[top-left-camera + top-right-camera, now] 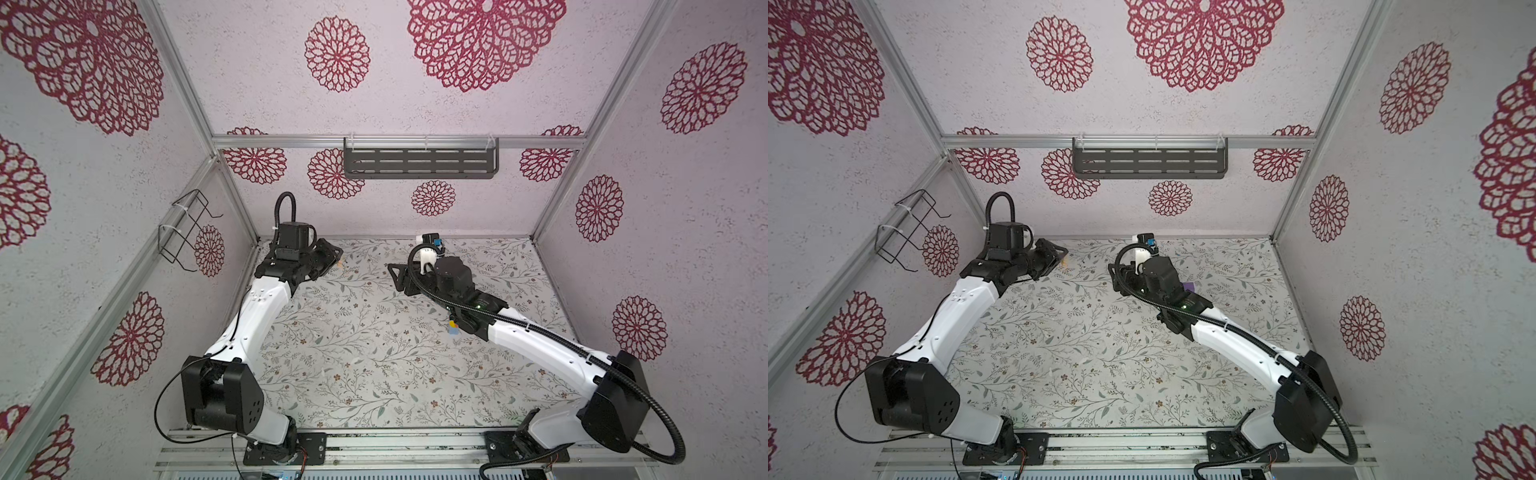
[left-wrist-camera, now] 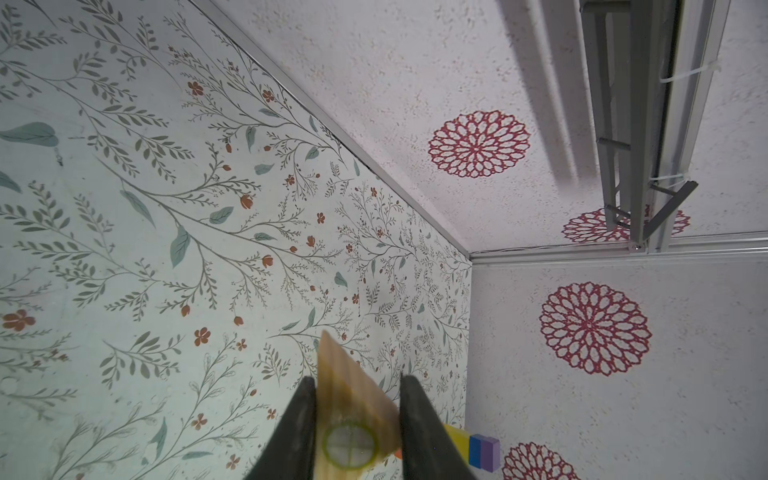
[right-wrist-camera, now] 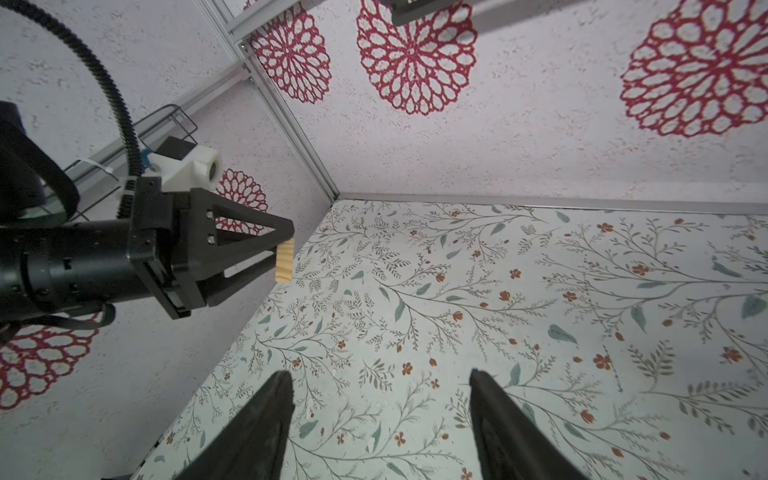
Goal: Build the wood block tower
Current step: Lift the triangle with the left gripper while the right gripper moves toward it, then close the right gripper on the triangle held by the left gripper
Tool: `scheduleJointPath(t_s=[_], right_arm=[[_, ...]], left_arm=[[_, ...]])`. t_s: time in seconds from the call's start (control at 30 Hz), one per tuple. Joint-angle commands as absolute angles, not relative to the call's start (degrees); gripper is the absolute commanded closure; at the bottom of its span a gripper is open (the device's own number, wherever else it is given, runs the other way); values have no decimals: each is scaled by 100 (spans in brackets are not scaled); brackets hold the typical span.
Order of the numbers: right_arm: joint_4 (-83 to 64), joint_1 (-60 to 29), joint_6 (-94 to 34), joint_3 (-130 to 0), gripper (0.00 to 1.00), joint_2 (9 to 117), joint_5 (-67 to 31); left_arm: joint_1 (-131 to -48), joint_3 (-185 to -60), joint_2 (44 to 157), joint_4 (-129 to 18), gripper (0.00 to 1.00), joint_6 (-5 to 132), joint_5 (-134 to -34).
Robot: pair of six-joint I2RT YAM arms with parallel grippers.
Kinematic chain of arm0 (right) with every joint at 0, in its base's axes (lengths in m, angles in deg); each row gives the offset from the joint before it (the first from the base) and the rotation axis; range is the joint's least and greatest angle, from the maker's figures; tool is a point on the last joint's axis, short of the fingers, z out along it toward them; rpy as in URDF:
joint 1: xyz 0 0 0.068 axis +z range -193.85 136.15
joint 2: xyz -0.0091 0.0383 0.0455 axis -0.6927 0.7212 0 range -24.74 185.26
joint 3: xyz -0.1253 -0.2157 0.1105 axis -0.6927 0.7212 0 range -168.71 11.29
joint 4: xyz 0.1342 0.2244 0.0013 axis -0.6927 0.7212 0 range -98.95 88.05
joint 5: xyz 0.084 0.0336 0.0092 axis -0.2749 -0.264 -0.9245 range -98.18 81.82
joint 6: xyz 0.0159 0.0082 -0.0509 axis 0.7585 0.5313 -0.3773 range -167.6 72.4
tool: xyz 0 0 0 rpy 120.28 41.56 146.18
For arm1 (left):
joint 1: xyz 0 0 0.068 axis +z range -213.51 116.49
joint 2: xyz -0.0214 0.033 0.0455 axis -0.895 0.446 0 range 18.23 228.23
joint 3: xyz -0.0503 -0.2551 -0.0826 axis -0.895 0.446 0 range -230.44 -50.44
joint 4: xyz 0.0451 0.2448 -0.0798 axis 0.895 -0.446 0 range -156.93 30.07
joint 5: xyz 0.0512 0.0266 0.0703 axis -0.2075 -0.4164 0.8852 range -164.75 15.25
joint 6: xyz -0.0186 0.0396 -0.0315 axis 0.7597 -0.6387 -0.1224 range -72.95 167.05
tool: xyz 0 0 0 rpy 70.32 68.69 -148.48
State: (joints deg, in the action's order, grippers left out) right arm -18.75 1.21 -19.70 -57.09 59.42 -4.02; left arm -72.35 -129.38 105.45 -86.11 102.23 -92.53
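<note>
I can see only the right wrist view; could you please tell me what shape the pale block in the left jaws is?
Observer: The left wrist view shows a tan triangular block with a green ring printed on it, clamped in the left gripper.
Operator: Thank you. And where does the tower stand?
Observer: In a top view, the wood block tower peeks out, yellow and light blue, from under the right arm.
</note>
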Motion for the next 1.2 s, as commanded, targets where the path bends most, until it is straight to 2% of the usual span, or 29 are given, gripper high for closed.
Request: scheduleJointPath(t_s=[0.0, 0.23, 0.6, 0.7, 0.8, 1.17], right_arm=[[-2820, 146, -1868, -5949, 29, 6241, -798], [-3105, 133, -1999, -6620, 41, 7099, -1442], [-3653, -97, -1661, -7202, 55, 7848, -2478], [-3958, -157, -1510, -7194, 55, 7956, -2669], [-3888, -166, -1586, -7360, 50, 8092, -2744], [-4072, -175, -1515, -7555, 52, 8295, -2963]], left_arm=[[-7230, -13130, 10538, -8113, 73, 10574, -9411], [-7361, -13110, 10528, -7929, 74, 10755, -9182], [-7559, -13327, 10568, -7944, 74, 10880, -9145], [-7615, -13421, 10592, -8031, 74, 10850, -9118], [-7684, -13546, 10635, -8183, 74, 10779, -9061], [-7809, -13561, 10692, -8202, 74, 10770, -9005]])
